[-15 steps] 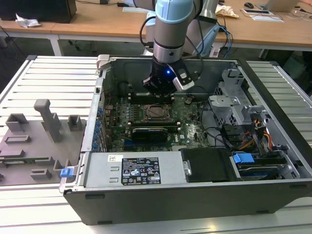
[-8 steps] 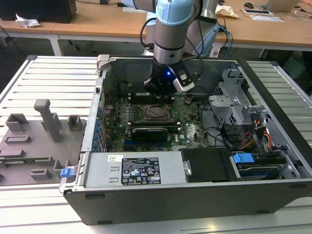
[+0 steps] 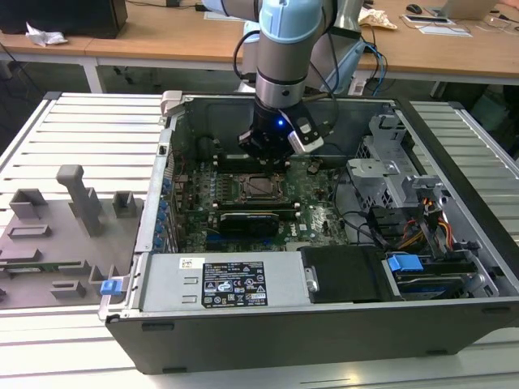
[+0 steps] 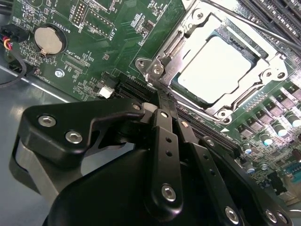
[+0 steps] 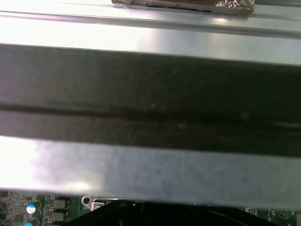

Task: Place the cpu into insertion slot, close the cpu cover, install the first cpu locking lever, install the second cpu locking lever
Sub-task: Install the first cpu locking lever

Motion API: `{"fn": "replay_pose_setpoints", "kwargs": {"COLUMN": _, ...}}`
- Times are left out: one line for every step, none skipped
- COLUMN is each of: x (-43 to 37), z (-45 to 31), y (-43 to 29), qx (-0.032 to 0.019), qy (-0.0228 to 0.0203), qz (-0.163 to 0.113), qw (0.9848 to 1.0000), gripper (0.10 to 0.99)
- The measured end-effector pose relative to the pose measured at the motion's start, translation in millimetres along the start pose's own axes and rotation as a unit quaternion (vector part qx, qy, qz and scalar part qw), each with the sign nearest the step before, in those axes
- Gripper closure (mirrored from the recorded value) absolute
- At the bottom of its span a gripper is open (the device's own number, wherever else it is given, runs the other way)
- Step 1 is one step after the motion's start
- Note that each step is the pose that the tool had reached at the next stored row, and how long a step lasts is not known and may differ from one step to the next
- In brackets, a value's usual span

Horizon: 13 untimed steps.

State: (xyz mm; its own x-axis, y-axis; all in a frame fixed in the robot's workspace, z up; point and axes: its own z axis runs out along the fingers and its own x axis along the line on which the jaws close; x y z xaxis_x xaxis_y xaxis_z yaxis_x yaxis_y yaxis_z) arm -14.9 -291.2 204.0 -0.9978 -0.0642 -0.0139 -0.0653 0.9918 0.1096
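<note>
Since the cpu (image 4: pixel 220 69) already lies in its socket with the cpu cover (image 4: pixel 197 28) shut around it, the work in hand looks like the locking levers; a steady downward press without slipping off matters. The end effector (image 4: pixel 162 96) has its fingers drawn together, empty, tips at the socket's corner.

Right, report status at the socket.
Black gripper shut, tips at socket corner. Pale silvery square cpu seated; grey metal cpu cover closed over it. Nothing in the way.
</note>
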Motion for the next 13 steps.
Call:
{"fn": "replay_pose_setpoints", "kwargs": {"x": 0.0, "z": 0.3, "y": -0.1, "qx": 0.0004, "qy": 0.0001, "qz": 0.0, "qw": 1.0, "gripper": 0.98}}
{"fn": "replay_pose_setpoints", "kwargs": {"x": 0.0, "z": 0.6, "y": -0.1, "qx": 0.0007, "qy": 0.0001, "qz": 0.0, "qw": 1.0, "gripper": 0.98}}
{"fn": "replay_pose_setpoints", "kwargs": {"x": 0.0, "z": 0.8, "y": -0.1, "qx": 0.0007, "qy": 0.0001, "qz": 0.0, "qw": 1.0, "gripper": 0.98}}
{"fn": "replay_pose_setpoints", "kwargs": {"x": 0.0, "z": 1.1, "y": -0.1, "qx": 0.0007, "qy": 0.0, "qz": 0.0, "qw": 1.0, "gripper": 0.98}}
{"fn": "replay_pose_setpoints", "kwargs": {"x": -0.2, "z": 2.2, "y": 0.1, "qx": -0.0005, "qy": -0.0005, "qz": 0.0, "qw": 1.0, "gripper": 0.98}}
{"fn": "replay_pose_setpoints", "kwargs": {"x": -0.2, "z": 2.4, "y": 0.0, "qx": 0.0001, "qy": -0.0003, "qz": 0.0, "qw": 1.0, "gripper": 0.98}}
{"fn": "replay_pose_setpoints", "kwargs": {"x": -0.2, "z": 2.5, "y": -0.2, "qx": 0.0006, "qy": 0.0, "qz": 0.0, "qw": 1.0, "gripper": 0.98}}
{"fn": "replay_pose_setpoints", "kwargs": {"x": -0.2, "z": 2.5, "y": -0.3, "qx": 0.0007, "qy": 0.0001, "qz": 0.0, "qw": 1.0, "gripper": 0.98}}
{"fn": "replay_pose_setpoints", "kwargs": {"x": -0.2, "z": 2.5, "y": -0.3, "qx": 0.0006, "qy": 0.0, "qz": 0.0, "qw": 1.0, "gripper": 0.98}}
{"fn": "replay_pose_setpoints", "kwargs": {"x": -0.4, "z": 2.6, "y": -0.3, "qx": 0.0004, "qy": 0.0, "qz": 0.0, "qw": 1.0, "gripper": 0.98}}
{"fn": "replay_pose_setpoints", "kwargs": {"x": -0.5, "z": 2.4, "y": -0.2, "qx": 0.0003, "qy": -0.0001, "qz": 0.0, "qw": 1.0, "gripper": 0.98}}
{"fn": "replay_pose_setpoints", "kwargs": {"x": -0.5, "z": 1.7, "y": -0.1, "qx": 0.0002, "qy": -0.0001, "qz": 0.0, "qw": 1.0, "gripper": 0.98}}
{"fn": "replay_pose_setpoints", "kwargs": {"x": -0.6, "z": 0.6, "y": 0.1, "qx": 0.0001, "qy": -0.0002, "qz": 0.0, "qw": 1.0, "gripper": 0.98}}
